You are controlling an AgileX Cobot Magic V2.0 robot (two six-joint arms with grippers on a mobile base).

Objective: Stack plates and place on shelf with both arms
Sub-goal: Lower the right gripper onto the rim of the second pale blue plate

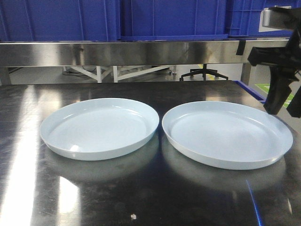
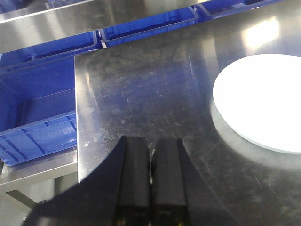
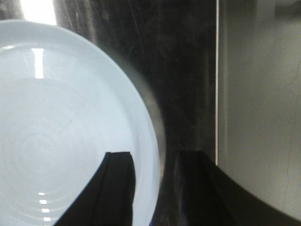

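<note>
Two pale blue-white plates lie side by side on the dark steel table [image 1: 150,197], the left plate [image 1: 99,127] and the right plate [image 1: 226,134], nearly touching. My right gripper [image 1: 284,109] hangs open above the right plate's right rim. In the right wrist view the right gripper [image 3: 155,157] straddles the rim of that plate [image 3: 70,122], with one finger [image 3: 120,179] over the inside and the other outside over the table. My left gripper [image 2: 151,143] is shut and empty over the bare table, with a plate [image 2: 263,99] off to its right. The left gripper is out of the front view.
A steel shelf rail [image 1: 141,52] runs across the back with blue crates [image 1: 164,19] above it. More blue bins [image 2: 37,117] sit beyond the table's left edge [image 2: 76,117]. The table's right edge [image 3: 217,94] lies close to the right gripper.
</note>
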